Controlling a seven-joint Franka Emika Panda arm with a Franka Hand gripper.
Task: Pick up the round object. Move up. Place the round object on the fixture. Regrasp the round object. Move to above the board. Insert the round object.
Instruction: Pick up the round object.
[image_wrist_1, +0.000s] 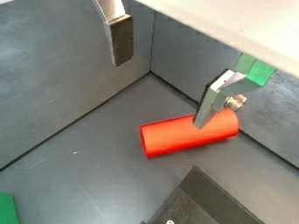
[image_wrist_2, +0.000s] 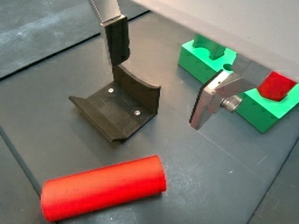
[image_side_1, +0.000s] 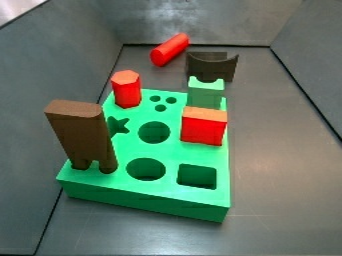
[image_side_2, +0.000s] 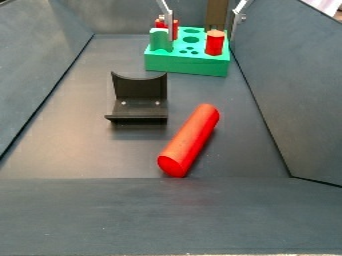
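While the fingers (image_wrist_2: 163, 74) hang spread apart and empty above the grey floor (image_wrist_2: 47, 52), nothing sits between their dark pads.

Board (image_side_1: 154, 150): the largest item, bright green, resting flat on the floor. In a side view it carries a tall brown slab (image_side_1: 78, 135) at one corner, a red cube (image_side_1: 205, 127) in a square opening, and a short red hexagonal peg (image_side_1: 126, 88). Round, square and star-shaped holes stay open in its top. In a wrist view the board (image_wrist_2: 222, 74) lies beyond the silver finger plate (image_wrist_2: 216, 98), well clear of it.

Round object (image_side_2: 189, 138): a long, slim red cylinder lying on its side on the floor, just beside the fixture (image_side_2: 138, 97) but not touching it. In both wrist views the cylinder (image_wrist_1: 187, 133) (image_wrist_2: 103, 186) lies below the fingers; in one view a finger plate (image_wrist_1: 216, 101) overlaps its end in the picture, yet they do not touch.

Fixture (image_wrist_2: 117, 105): a small dark block with a curved notch facing up, empty, standing on the floor off to one side of the gap between the fingers, between the cylinder and the board.
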